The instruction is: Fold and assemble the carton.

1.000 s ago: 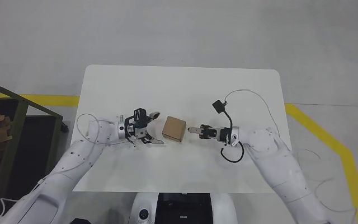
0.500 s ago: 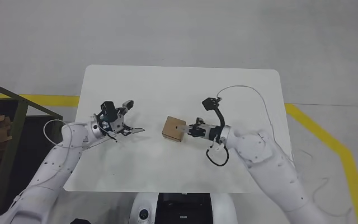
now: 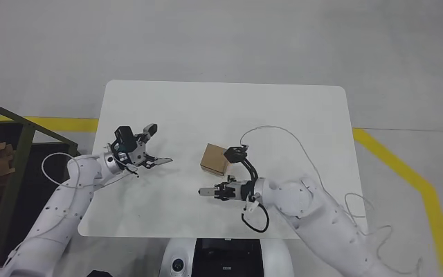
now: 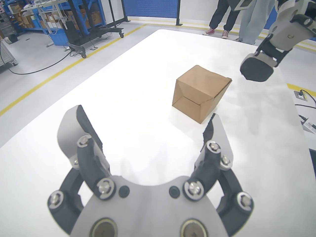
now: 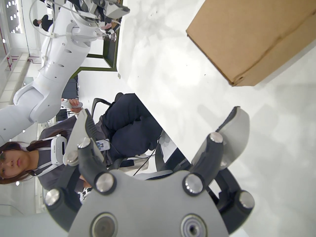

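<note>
From above, the carton (image 3: 215, 159) sits on the white table (image 3: 277, 104), near its middle and a little toward the robot. It is a small brown cardboard box, closed on top and turned slightly askew to the table's edges. The left gripper (image 3: 157, 145) is well apart from it on the left, its 2 fingers spread wide. The right gripper (image 3: 208, 191) is near the carton's front corner but not touching it. A thin white cable (image 3: 291, 131) loops over the table from the right arm. A dark green frame (image 3: 28, 138) stands on the floor off the table's left side.

In the left wrist view, the left gripper (image 4: 145, 124) is wide open with nothing in it, and bare tabletop lies between it and the carton (image 4: 200, 92). The facing side shows flaps folded inward along slanted creases, with a seam down 1 corner. Part of the right arm (image 4: 284, 38) hangs above the table just beyond the carton.

In the right wrist view, the right gripper (image 5: 160, 122) is also spread wide and empty, near the table's edge. The carton (image 5: 249, 30) lies close ahead, with plain faces and 1 creased edge. The left arm (image 5: 56, 57) shows farther off.
</note>
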Robot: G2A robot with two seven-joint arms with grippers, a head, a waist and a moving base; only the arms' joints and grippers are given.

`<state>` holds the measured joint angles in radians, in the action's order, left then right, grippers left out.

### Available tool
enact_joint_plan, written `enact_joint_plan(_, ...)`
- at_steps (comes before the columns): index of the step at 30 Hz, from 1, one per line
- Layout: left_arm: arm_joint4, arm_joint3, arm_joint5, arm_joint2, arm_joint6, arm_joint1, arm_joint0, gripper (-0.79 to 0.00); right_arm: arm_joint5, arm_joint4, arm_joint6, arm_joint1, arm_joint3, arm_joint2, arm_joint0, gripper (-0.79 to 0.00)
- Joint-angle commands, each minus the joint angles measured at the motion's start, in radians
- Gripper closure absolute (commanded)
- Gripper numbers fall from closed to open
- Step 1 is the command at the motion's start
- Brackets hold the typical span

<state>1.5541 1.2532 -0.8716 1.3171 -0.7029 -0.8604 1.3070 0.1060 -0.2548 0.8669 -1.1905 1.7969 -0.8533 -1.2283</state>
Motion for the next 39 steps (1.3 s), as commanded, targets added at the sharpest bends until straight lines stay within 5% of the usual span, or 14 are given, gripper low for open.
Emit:
enact_joint_plan(1,0.000,0.000,0.006,-0.007,0.012,-0.002,-0.001,-0.785,-0.011,0.039,0.000,-0.009,-0.043,0.020,0.027,-0.785)
enact_joint_plan(11,-0.023,0.003,0.030,0.018,0.022,0.000,-0.008,-0.785,-0.089,0.155,-0.030,-0.049,-0.177,0.088,0.119,-0.785)
enact_joint_plan(22,-0.023,0.003,0.030,0.018,0.022,0.000,-0.008,-0.785,-0.037,0.128,-0.086,-0.044,-0.178,0.037,0.126,-0.785)
enact_joint_plan(31,-0.023,0.003,0.030,0.018,0.022,0.000,-0.008,-0.785,0.046,0.007,-0.184,-0.028,-0.113,-0.027,0.092,-0.785)
enact_joint_plan(39,-0.023,0.003,0.030,0.018,0.022,0.000,-0.008,-0.785,-0.065,-0.261,-0.174,0.000,-0.009,-0.026,0.037,-0.785)
